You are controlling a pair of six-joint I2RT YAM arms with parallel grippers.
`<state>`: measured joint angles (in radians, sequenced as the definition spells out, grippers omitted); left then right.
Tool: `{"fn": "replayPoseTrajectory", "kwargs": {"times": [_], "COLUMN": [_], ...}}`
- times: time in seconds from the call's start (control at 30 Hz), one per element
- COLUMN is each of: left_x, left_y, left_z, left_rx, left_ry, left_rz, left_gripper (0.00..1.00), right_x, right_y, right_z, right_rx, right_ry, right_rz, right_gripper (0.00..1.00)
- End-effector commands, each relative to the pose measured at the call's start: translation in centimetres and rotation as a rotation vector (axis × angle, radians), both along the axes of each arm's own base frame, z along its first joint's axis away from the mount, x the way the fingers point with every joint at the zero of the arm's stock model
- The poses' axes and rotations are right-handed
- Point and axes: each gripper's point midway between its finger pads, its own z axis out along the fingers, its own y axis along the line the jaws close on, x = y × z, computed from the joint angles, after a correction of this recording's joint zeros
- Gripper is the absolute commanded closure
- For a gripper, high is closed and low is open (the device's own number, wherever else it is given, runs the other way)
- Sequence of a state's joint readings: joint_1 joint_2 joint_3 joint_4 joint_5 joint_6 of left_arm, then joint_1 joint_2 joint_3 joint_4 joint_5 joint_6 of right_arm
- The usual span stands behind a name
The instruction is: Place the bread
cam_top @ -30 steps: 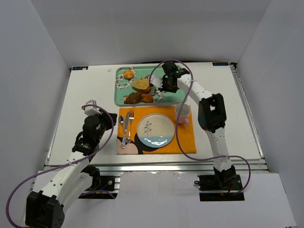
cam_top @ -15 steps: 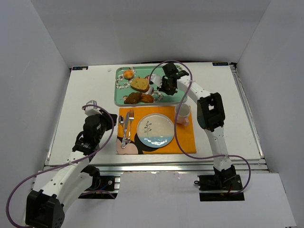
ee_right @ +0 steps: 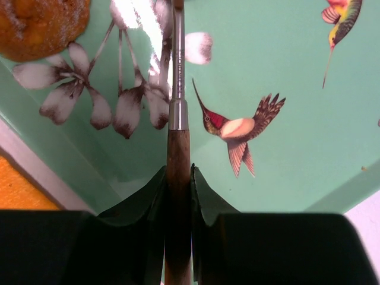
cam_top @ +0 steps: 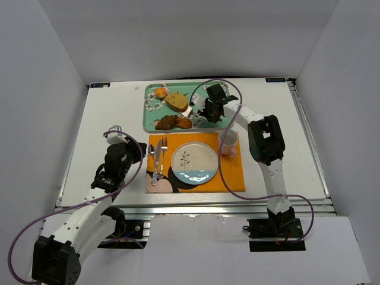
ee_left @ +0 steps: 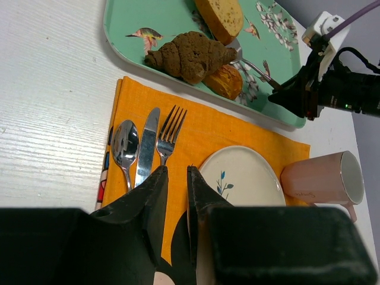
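The bread (cam_top: 176,101) lies on the green tray (ee_left: 124,18), ahead and to the left of the right fingers (ee_right: 145,208), which are clamped tight on the wooden handle of a serving tool (ee_right: 177,148). Over the last second the slice has slid slightly farther from those fingers, with the tool's blade at its edge. It seems to have been pushed rather than scooped, so transfer to the plate (cam_top: 202,155) has not begun. Its long axis runs diagonally, one end pointing back toward the blade. Left fingers (ee_left: 151,196): a narrow gap, empty, well apart from the bread.
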<state>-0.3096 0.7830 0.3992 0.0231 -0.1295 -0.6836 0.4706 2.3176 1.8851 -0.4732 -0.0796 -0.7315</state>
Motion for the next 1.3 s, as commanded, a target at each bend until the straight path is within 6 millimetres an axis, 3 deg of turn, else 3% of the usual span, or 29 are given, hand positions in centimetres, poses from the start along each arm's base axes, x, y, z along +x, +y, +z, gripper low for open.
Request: {"fn": "replayPoseTrajectory", "kwargs": {"times": [0.0,0.33,0.67,0.93,1.27], "left_x": [0.4,0.5,0.5,0.5,0.5], "left_y": [-0.2,-0.3,-0.4,-0.4,-0.4], "left_z": [1.5,1.6,1.7,1.8,1.9], "left_rx": [-0.02,-0.024,-0.027,-0.035,-0.042], "left_ry": [-0.032,-0.036,-0.04,-0.047,-0.052], "left_rz": [-0.003,-0.005,-0.007,-0.007,-0.007], "left_gripper": [0.7,0.7,0.7,0.7,0.7], "right_x": [1.1,1.7,2.1,-0.1,-3.7], "right_y": [-0.3,-0.6,-0.7,-0.8,-1.0], "right_z": [2.9,5.1,9.1,11.0,11.2], "right_rx": [0.046,0.075,0.118,0.131,0.115], "right_ry": [-0.114,-0.246,-0.334,-0.353,-0.345], "right_rz": [-0.024,-0.014,-0.003,0.067,0.229], "right_gripper": [1.0,1.0,1.0,1.0,1.0]}}
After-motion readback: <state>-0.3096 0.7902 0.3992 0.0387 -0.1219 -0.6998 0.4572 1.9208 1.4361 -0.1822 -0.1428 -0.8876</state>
